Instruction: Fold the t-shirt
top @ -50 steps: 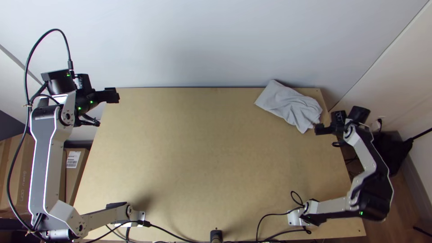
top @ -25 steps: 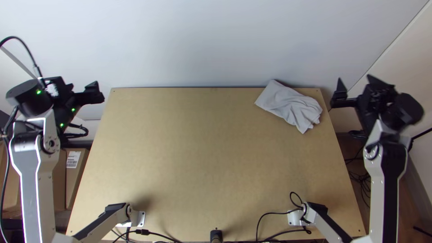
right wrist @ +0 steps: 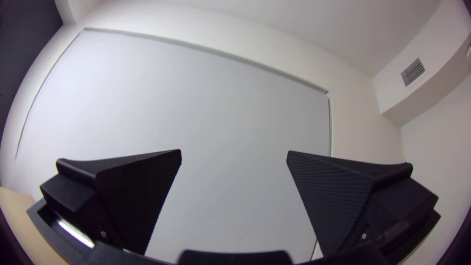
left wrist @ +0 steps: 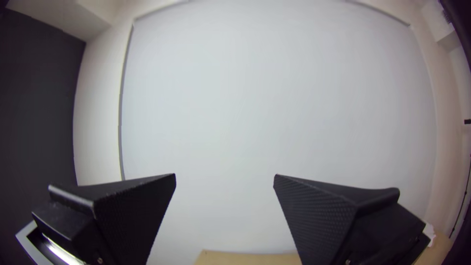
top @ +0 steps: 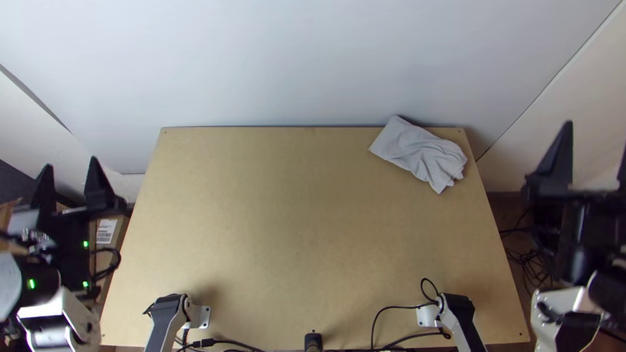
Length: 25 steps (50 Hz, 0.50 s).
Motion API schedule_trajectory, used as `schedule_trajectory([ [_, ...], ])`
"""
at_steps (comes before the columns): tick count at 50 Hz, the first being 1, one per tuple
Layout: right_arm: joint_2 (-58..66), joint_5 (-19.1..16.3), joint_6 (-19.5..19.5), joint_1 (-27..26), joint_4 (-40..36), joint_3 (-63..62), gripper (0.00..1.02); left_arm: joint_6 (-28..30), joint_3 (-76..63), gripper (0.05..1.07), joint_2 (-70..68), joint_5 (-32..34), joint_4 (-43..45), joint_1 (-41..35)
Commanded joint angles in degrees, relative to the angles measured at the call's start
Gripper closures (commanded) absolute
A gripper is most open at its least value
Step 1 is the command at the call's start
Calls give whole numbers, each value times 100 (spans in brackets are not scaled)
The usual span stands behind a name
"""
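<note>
My left gripper (top: pixel 70 163) is off the table's left edge in the top view, its fingers wide apart. My right gripper (top: pixel 596 143) stands past the right edge, also open. The light grey t-shirt (top: pixel 417 151) lies folded into a small, creased bundle at the table's far right corner, away from both grippers. In the left wrist view the left gripper (left wrist: pixel 224 176) has nothing between its fingers, with a pale wall panel beyond. The right gripper (right wrist: pixel 234 152) is likewise empty in the right wrist view.
The wooden table (top: pixel 300 221) stretches bare between the arms. Black cables (top: pixel 391 326) run along its near edge. Cardboard boxes (top: pixel 107 228) stand left of the table, and a pale wall (top: pixel 293 58) rises behind it.
Both arms have pulled back from the far side, outward and towards the near side. The fingers now stand apart in the top view. The t-shirt has stayed where it was.
</note>
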Motion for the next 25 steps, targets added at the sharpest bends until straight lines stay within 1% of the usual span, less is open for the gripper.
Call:
schedule_trajectory([
  [1, -704, 10, 116, 50, 501, -647, 3, 152, -832, 11, -905, 66, 679, 16],
  [8, -1591, 19, 169, 33, 449, -1447, 3, 249, -1914, 11, -1960, 75, 1663, 33],
  [11, -1969, 89, 178, 15, 449, -1869, 3, 249, -2327, 11, -2346, 75, 1971, 33],
  [15, -2611, 160, 424, -29, 589, -2634, 3, 196, -2687, 11, -2689, 75, 2015, 42],
  [19, -3358, 169, 459, -20, 862, -3548, 3, 117, -3012, 11, -2812, 14, 2015, 42],
  [21, -3516, 177, 486, 6, 1011, -3987, 3, 20, -3135, 11, -2803, -13, 2015, 42],
  [22, -3516, 309, 530, -2, 1011, -4066, 3, 3, -3241, 11, -2812, -13, 2068, 42],
  [23, -3516, 529, 653, -38, 835, -4093, 3, 3, -3355, 11, -2803, -13, 2120, 42],
  [24, -3507, 652, 784, -64, 677, -4101, 3, -24, -3452, 11, -2812, -13, 2182, 42],
  [25, -3507, 678, 872, -90, 580, -4145, 3, -85, -3566, 11, -2812, -13, 2243, 42],
])
